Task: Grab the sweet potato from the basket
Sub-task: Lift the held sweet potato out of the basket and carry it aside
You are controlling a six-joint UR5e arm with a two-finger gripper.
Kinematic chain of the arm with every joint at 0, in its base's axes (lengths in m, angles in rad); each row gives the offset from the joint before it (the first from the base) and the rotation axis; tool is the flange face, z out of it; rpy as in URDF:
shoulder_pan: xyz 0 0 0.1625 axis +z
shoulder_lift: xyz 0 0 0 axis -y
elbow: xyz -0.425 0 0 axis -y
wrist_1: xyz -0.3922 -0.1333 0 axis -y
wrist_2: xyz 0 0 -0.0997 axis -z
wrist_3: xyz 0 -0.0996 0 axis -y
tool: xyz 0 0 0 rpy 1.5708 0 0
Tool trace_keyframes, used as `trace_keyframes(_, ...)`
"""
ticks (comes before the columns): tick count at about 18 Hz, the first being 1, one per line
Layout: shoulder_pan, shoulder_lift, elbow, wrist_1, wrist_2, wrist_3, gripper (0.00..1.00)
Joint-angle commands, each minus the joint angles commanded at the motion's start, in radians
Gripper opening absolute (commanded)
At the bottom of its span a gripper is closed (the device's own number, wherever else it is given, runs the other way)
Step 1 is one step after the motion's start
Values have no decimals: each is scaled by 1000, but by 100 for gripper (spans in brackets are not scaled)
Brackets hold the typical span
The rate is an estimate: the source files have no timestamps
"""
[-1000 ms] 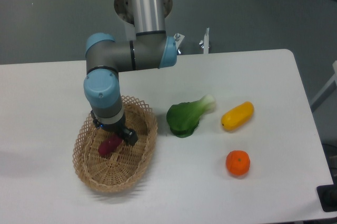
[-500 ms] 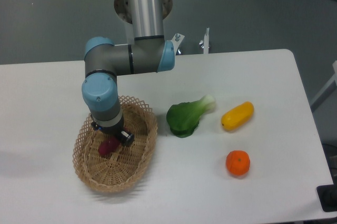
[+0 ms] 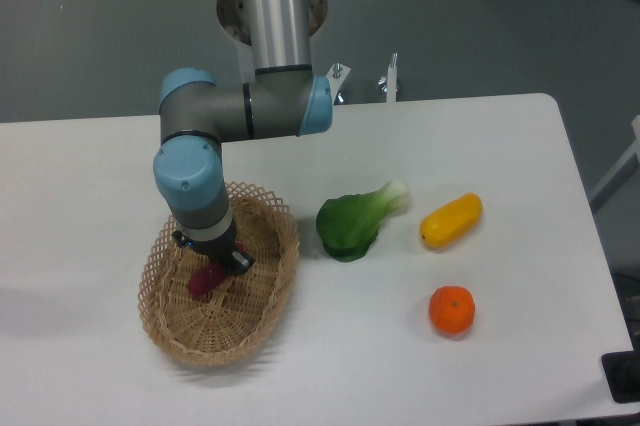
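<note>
ur5e arm [image 3: 275, 6], fixed camera view
silver-grey cylindrical tubes, light-blue joint caps, round grey base flange, small black gripper [image 3: 212, 258].

A tan wicker basket [image 3: 275, 246] with an open lattice rim holds a dark reddish-purple sweet potato [image 3: 207, 281]. The counter [image 3: 500, 166] is white. On it lie a green leafy vegetable with a pale stalk [image 3: 355, 221], a yellow oblong vegetable [image 3: 451, 220] and an orange fruit [image 3: 451, 310]. The arm [image 3: 195, 181] is grey with light blue joints.

The scene is evenly and brightly lit from above, without glare. Only soft, faint shadows are cast on the white table [image 3: 480, 386]. Slight softness is seen throughout.
</note>
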Motion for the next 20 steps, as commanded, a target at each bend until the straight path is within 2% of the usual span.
trace_keyframes(3,81,67,15,-14,-2,103,21)
trace_keyframes(5,142,89,32,-18,-5,172,21)
trace_keyframes(6,178,104,49,-41,-6,204,21)
trace_keyframes(9,291,134,116,-170,-9,342,21)
trace_keyframes(12,408,141,199,-265,-35,463,21)
trace_keyframes(15,509,141,254,-317,-63,586,21)
trace_keyframes(16,543,141,267,-331,-80,630,21)
trace_keyframes(17,611,141,284,-342,-96,725,22)
trace_keyframes(20,678,141,285,-345,-103,845,21)
